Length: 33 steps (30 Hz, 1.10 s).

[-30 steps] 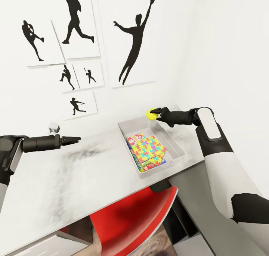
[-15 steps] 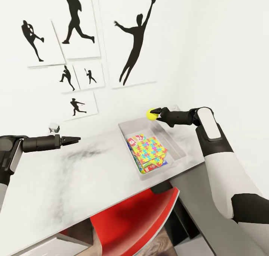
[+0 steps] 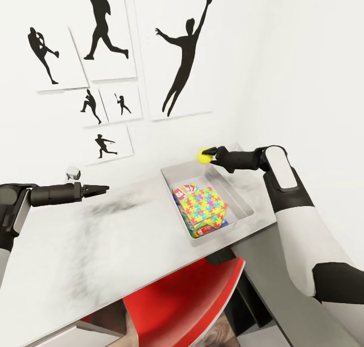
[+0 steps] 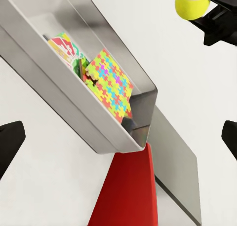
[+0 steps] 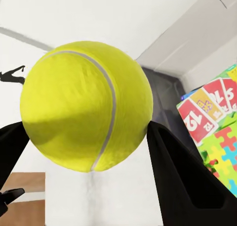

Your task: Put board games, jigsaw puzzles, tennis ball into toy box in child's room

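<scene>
While the bench (image 3: 101, 246) carries the toy box (image 3: 242, 198) at its right end, jigsaw puzzles (image 3: 205, 205) lie stacked inside. Above the box's far corner, the right end effector (image 3: 208, 155) is clamped on the tennis ball (image 3: 203, 155). The right wrist view shows both fingers (image 5: 177, 176) touching it. The left end effector (image 3: 102, 188) is parted, empty.

White wall (image 3: 283, 58) with black silhouette posters (image 3: 182, 53); red chair (image 3: 187, 301) below.
</scene>
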Tool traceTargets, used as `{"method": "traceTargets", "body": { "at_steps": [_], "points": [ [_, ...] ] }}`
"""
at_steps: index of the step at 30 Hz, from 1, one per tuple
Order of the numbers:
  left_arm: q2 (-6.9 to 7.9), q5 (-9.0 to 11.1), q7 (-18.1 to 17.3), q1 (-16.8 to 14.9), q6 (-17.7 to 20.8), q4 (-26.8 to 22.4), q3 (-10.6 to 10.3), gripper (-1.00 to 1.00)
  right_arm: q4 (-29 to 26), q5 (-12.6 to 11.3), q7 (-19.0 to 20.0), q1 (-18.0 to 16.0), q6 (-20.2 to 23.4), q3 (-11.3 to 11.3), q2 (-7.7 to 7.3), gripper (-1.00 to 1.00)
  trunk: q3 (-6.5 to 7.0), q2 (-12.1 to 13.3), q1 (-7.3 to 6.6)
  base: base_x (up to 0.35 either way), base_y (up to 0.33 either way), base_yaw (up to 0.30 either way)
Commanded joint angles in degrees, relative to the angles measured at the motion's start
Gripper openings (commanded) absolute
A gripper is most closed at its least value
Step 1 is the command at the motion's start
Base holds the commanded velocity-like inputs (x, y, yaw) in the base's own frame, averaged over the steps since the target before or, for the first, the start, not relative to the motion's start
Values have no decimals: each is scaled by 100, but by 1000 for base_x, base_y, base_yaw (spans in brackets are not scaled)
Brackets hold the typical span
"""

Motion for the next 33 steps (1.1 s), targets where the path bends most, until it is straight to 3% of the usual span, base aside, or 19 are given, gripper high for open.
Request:
{"method": "traceTargets", "body": {
  "at_steps": [1,6,10,15,22,33],
  "points": [
    [2,12,-10,-5,56,0,-2,100,4,-48,-75,-7,2,98,6,-100,-11,-11,3,0,0,0],
    [2,12,-15,-5,61,0,-2,100,249,-20,-118,-17,2,658,45,-100,-11,-11,3,0,0,0],
    [-5,12,-17,-5,63,0,-2,100,808,-12,-127,-150,-28,848,72,-100,-11,-11,3,0,0,0],
    [-6,8,-17,-5,56,0,-2,100,1395,136,-293,-384,-36,894,88,-100,-11,-11,3,0,0,0],
    [-7,11,-17,-5,55,0,-2,100,1816,590,-506,-675,-49,902,218,-100,-11,-11,3,0,0,0],
    [1,10,-17,-5,55,0,-2,100,1866,1390,-523,-857,-56,895,355,-100,-11,-11,3,0,0,0]
  ]
}}
